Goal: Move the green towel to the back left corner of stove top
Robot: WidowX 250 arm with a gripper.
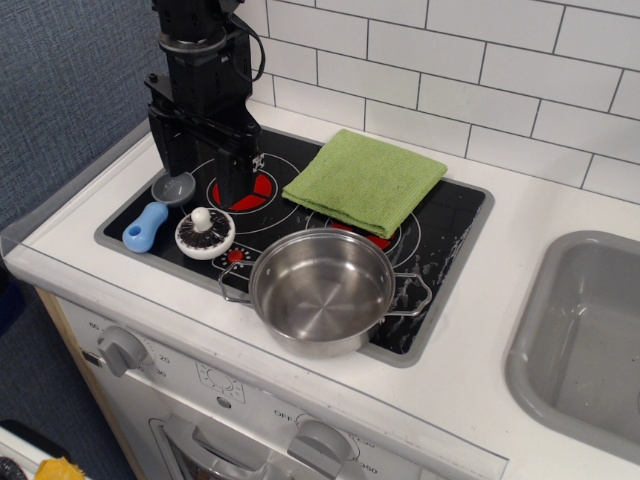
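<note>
A black robot arm (203, 80) stands upright over the back left part of the stove top (455, 225), its gripper (215, 185) pointing straight down, low over a red burner ring. The jaws are wide apart; nothing visible is in them. The green towel (365, 180) lies flat along the back edge, near its middle. A steel pot (320, 290) sits at the front edge. A white knob-topped lid (205, 232) and a blue-handled scoop (155, 212) lie near the left edge.
</note>
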